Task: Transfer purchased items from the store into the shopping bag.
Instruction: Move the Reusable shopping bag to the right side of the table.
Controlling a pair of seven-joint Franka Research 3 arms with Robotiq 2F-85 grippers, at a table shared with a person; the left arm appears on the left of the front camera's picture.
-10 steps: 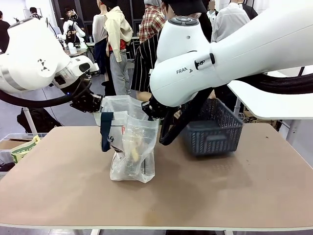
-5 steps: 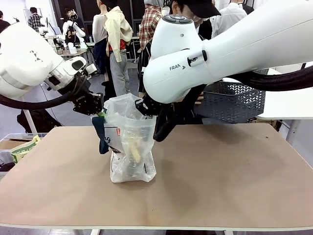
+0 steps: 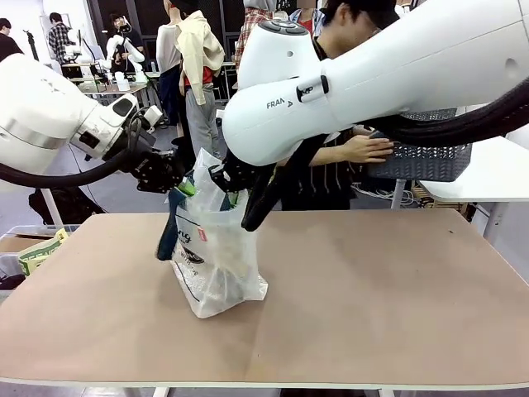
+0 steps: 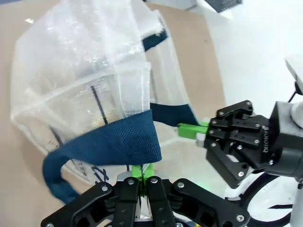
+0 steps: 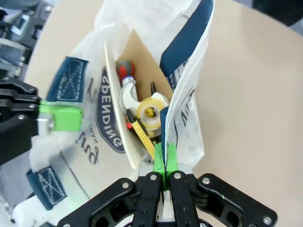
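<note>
A big tan table (image 3: 388,306) stood in a bright room with a grey floor (image 3: 25,186), and far tables (image 3: 124,85) behind maybe held small things.

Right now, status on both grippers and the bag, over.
Left gripper shut on shopping bag rim. Right gripper shut on opposite rim. Items inside. Person holds basket above table's far side.

Bright, even overhead indoor light, soft shadow under the shopping bag (image 3: 213,265) on the tabletop (image 3: 372,306), glare on its translucent plastic in the left wrist view, wide-angle bending at wrist-view edges, blurred background at upper right.
</note>
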